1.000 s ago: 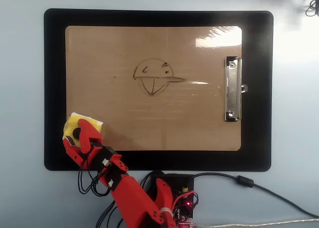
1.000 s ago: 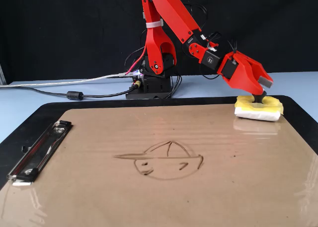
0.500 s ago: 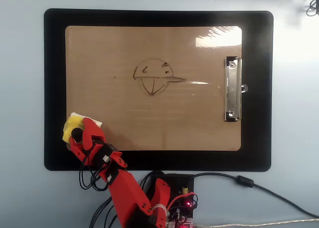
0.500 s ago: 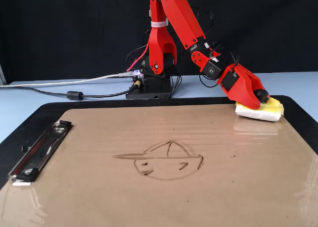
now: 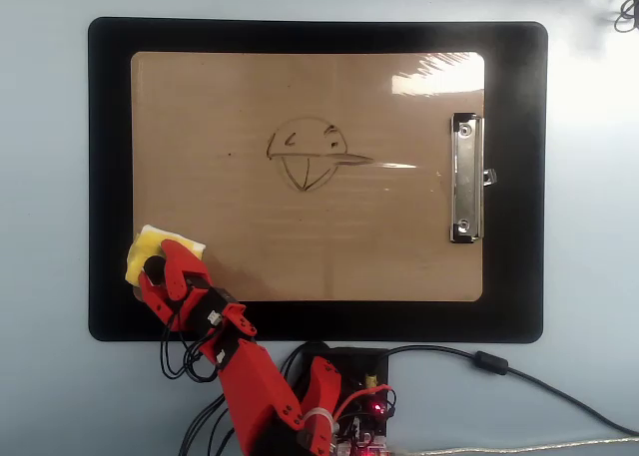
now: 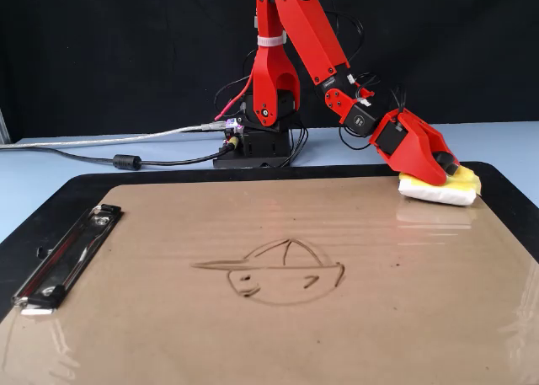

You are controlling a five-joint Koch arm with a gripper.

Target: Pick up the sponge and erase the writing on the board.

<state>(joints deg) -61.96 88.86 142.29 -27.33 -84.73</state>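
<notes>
Pressing down on the sponge (image 6: 445,188), gripper (image 6: 445,164) sits low over its black knob; can't tell if the jaws are clamped. Sponge lies on the board (image 5: 300,236) corner, lower left in overhead view. Writing (image 5: 312,155) mid-board, well apart, intact.

My tool (image 6: 445,168) sits low on the sponge (image 6: 442,189) at one corner of the board (image 5: 250,236), so that corner is taken. From there the brown surface lies open and flat all the way to the writing (image 5: 312,156) in the middle; nothing stands between us. The only other raised thing on the board is the metal clip (image 5: 466,179) along its far short edge, well apart from the writing. The black mat (image 5: 110,177) rims the board with a bare border. My own base (image 6: 257,145) and its cables (image 6: 126,160) crowd the counter (image 5: 50,396) beside one long edge.
</notes>
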